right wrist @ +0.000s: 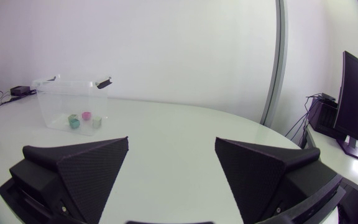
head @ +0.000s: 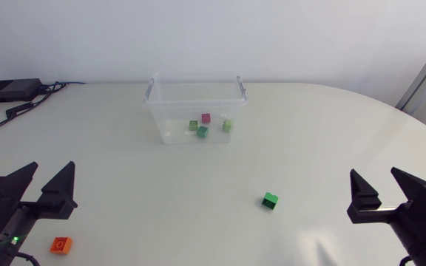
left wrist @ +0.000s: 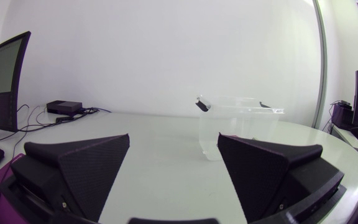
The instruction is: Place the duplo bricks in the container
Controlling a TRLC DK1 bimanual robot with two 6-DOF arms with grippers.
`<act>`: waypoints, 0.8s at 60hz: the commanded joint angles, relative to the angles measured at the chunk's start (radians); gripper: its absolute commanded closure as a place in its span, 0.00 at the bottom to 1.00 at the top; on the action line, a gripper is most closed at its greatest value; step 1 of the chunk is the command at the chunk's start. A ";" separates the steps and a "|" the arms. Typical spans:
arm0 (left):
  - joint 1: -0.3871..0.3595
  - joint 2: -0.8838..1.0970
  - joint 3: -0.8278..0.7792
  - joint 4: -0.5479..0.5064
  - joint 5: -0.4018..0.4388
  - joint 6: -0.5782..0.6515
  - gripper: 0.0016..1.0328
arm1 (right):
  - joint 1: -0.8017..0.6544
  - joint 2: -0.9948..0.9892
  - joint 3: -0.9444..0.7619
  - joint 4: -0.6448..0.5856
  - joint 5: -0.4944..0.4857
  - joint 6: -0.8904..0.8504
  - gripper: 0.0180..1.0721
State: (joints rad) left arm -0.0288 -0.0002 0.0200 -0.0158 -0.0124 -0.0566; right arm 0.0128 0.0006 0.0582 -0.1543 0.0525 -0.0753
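Nearest, the left tool (head: pixel 53 170) sits at the near left corner of the worktop (head: pixel 124 185). Its wedge fingers are spread wide, holding and touching nothing. Just beside it, by the near edge, lies an orange brick (head: pixel 62 244), which only the head view shows.

A clear container (head: pixel 170 118) stands open-topped toward the middle of the far edge, well apart from both tools. On its floor are a mid-green brick (head: pixel 193 125), a teal brick (head: pixel 202 131), a pink brick (head: pixel 205 117) and a pale green brick (head: pixel 227 125). The right wrist view makes out all four of them through the wall. In the left wrist view that tool's own finger hides the container's lower part.

A loose green brick (head: pixel 270 200), seen only from above, lies right of the middle, toward the near edge. The right tool (head: pixel 374 174) sits at the near right corner, equally wide open, with nothing between its fingers.
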 commanded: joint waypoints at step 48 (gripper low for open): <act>-0.052 0.267 0.313 -0.176 -0.003 -0.032 0.06 | 0.049 0.259 0.147 0.038 -0.019 0.017 0.04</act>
State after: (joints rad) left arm -0.0750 0.1719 0.2554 -0.1608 -0.0120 -0.0586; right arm 0.0490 0.1722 0.1532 -0.1368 0.0452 -0.0753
